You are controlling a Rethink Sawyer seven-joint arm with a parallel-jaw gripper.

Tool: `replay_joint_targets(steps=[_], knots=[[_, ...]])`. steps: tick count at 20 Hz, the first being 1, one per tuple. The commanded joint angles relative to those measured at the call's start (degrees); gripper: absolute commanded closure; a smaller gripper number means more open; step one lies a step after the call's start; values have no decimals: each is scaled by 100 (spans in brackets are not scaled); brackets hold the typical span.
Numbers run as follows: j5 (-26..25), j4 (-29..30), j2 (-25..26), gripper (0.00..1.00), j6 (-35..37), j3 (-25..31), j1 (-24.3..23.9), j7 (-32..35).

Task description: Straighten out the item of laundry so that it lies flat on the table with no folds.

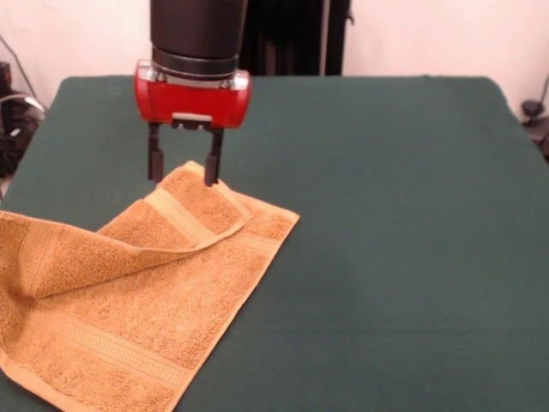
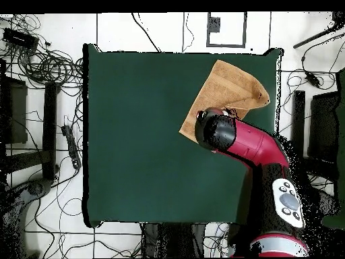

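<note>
Fingers [image 1: 182, 164] above towel's [image 1: 137, 300] folded corner

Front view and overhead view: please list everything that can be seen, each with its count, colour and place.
towel: one, golden-orange with paler bands, at a corner of the table; a flap is folded over it, so it is not flat.
table: one, dark green cloth, fills most of both views.
cables: many, black, on the pale floor around the table in the overhead view.
dark stand: one, black, behind the table's far edge in the front view.
arm: one, red and black, reaching over the towel's end.
hand: one, red body with black fingers, open, its tips in the air above the folded flap.
</note>
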Motion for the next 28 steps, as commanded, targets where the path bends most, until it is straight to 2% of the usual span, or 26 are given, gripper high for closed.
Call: replay_joint_targets(steps=[1, 14, 28], knots=[[275, 636, 240, 0, -204, 466, -21, 1456], [262, 779, 585, 0, -823, 475, 93, 1638], [455, 1016, 678, 0, -976, 894, -79, 1614]])
